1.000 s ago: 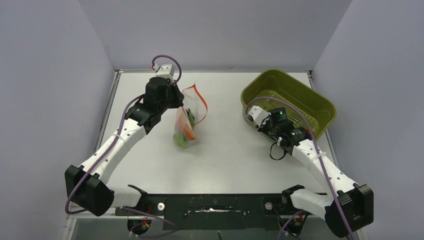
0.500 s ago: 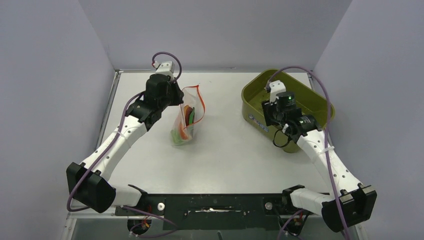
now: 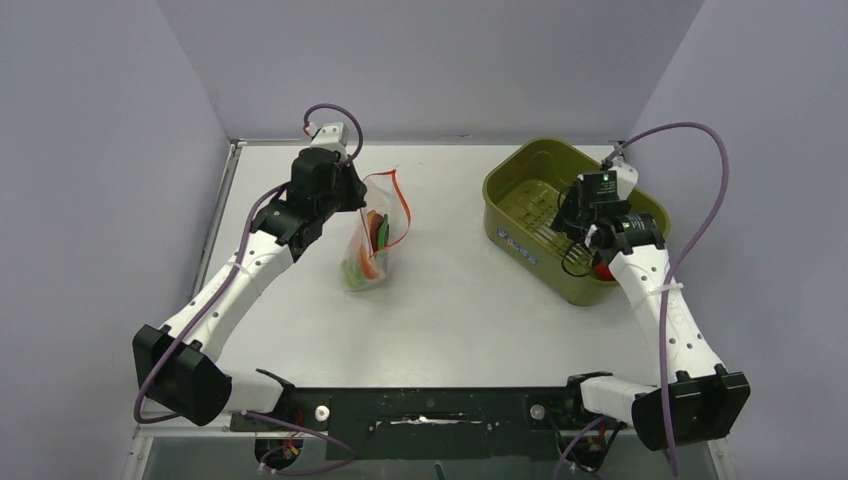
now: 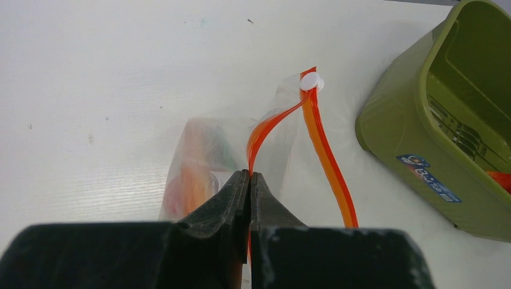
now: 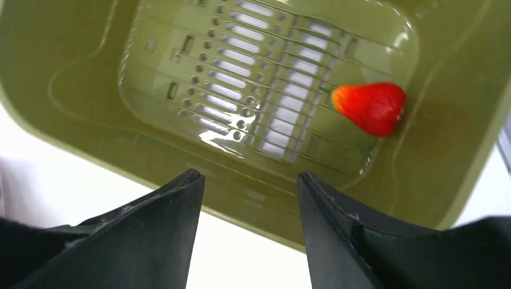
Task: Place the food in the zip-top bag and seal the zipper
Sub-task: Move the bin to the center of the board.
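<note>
Zip-top bag [image 3: 378,232] is held upright on the table [image 3: 450,300], left of centre, with toy food pieces [image 3: 364,264] seen inside it. Its zipper [image 4: 326,150] is pinched between the closed fingers of the left gripper [image 4: 249,176]. The right gripper [image 5: 248,177] is held open above the olive-green tub [image 3: 520,243], well apart from the bag; one red toy fruit [image 5: 369,107] is seen lying inside the tub.

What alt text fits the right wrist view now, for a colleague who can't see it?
The right arm's fingers are spread open above the olive-green tub, holding nothing. One red toy fruit lies on the tub's slotted floor, right of the gap between the fingers. White table shows under the near rim.
</note>
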{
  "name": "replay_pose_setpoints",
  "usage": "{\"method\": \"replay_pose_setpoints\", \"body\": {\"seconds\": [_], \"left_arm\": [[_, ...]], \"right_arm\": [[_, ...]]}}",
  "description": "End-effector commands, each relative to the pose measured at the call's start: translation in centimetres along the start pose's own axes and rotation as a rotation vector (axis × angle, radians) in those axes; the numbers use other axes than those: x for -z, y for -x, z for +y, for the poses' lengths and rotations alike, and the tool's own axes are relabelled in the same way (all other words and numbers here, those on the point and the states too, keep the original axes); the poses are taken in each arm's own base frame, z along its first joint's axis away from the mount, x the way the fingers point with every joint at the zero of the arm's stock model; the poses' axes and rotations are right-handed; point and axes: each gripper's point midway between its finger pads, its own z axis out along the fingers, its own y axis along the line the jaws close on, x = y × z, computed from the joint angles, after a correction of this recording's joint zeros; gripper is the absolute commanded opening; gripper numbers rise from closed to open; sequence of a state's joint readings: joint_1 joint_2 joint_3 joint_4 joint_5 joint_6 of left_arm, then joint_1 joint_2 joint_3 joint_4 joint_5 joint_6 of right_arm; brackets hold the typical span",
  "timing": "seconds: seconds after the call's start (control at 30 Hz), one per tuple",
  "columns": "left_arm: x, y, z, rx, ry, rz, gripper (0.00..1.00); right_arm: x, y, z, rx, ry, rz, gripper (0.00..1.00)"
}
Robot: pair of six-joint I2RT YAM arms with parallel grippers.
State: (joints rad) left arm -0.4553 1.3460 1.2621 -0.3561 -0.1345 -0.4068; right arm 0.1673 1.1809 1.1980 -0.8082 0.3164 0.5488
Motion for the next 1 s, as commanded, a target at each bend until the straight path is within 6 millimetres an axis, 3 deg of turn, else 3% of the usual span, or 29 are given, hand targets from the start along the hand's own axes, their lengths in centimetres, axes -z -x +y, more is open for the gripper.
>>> {"method": "replay_pose_setpoints", "body": {"seconds": [0.0, 0.17, 0.37, 0.47, 0.67, 0.8, 0.97], "left_arm": [[1.4, 3.8, -1.0, 0.005, -0.036, -0.107, 0.0], [1.3, 3.8, -0.9, 0.005, -0.032, -0.104, 0.0], [0.9, 3.4, -0.7, 0.011, -0.032, -0.097, 0.0], [0.8, 3.3, -0.6, 0.013, -0.03, -0.095, 0.0], [0.4, 3.3, -0.4, 0.013, -0.023, -0.094, 0.0], [0.2, 3.4, -0.4, 0.011, -0.025, -0.098, 0.0], [0.1, 3.6, -0.3, 0.001, -0.019, -0.1, 0.0]], "right_arm": [[1.1, 1.1, -3.8, -0.286, -0.211, 0.007, 0.58], [1.5, -0.8, -8.0, -0.439, -0.462, 0.115, 0.6], [1.7, -2.9, -10.3, -0.535, -0.567, 0.17, 0.61], [1.4, -4.2, -10.9, -0.58, -0.578, 0.209, 0.61], [1.5, -4.6, -11.9, -0.597, -0.633, 0.221, 0.6], [0.4, -5.6, -11.7, -0.609, -0.624, 0.243, 0.6], [0.7, -5.3, -11.8, -0.647, -0.625, 0.227, 0.57]]}}
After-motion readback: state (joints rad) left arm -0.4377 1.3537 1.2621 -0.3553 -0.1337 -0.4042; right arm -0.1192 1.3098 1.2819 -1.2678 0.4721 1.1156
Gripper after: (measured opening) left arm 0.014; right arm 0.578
